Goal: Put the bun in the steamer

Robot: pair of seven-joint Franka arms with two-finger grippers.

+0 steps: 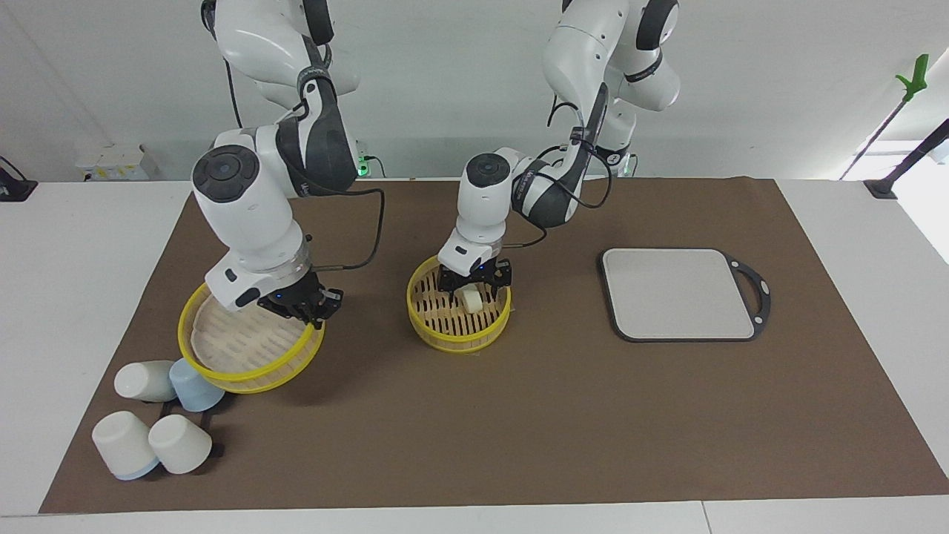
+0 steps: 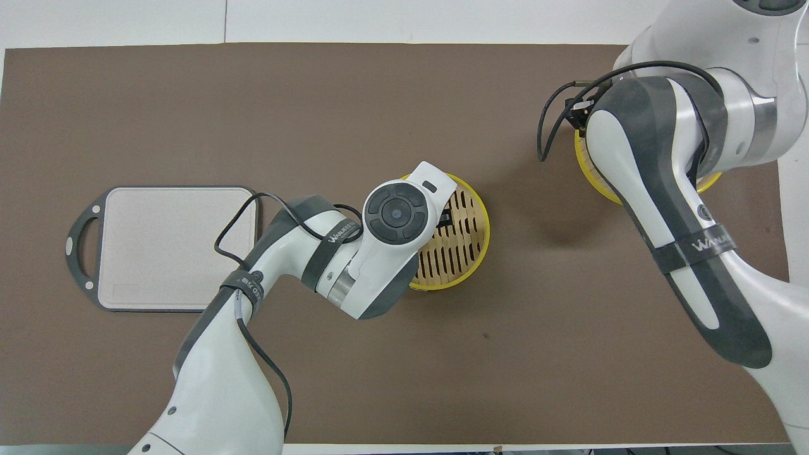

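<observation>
A grey board (image 1: 678,293) lies toward the left arm's end of the brown mat (image 1: 519,415). The right gripper (image 1: 300,304) holds the lid (image 1: 248,345) tilted over the cups (image 1: 159,423). Mid-table, the steamer (image 1: 458,330) contains the bun (image 1: 472,299), resting between the left gripper's (image 1: 474,280) spread fingers.

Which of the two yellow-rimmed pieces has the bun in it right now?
The steamer mid-mat under the left gripper: the bun sits on its slats. The lid, held tilted by the right gripper, carries nothing.
</observation>
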